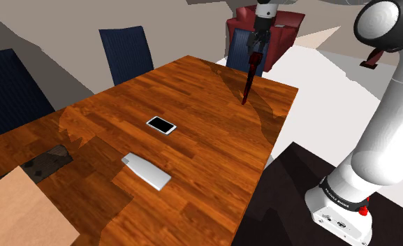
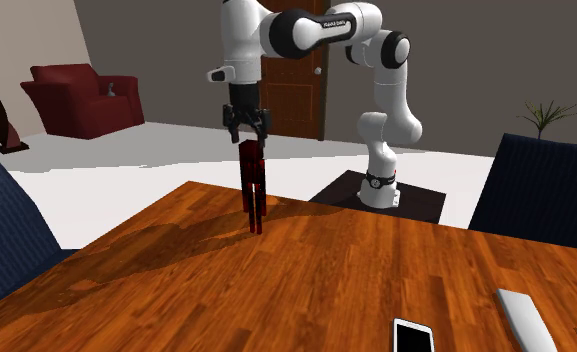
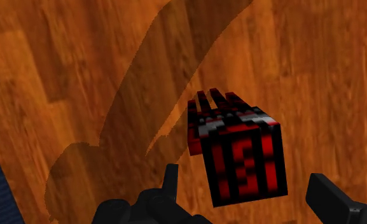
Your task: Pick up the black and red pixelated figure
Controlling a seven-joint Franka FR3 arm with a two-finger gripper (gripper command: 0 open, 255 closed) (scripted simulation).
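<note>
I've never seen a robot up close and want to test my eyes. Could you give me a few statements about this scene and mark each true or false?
1. The black and red figure stands upright on the wooden table. True.
2. The tool is clamped shut on the figure. False: its fingers stand apart on either side of the figure's head, not touching it.
3. A phone lies flat on the table. True.
4. The armchair beyond the table is green. False: it is dark red.
</note>
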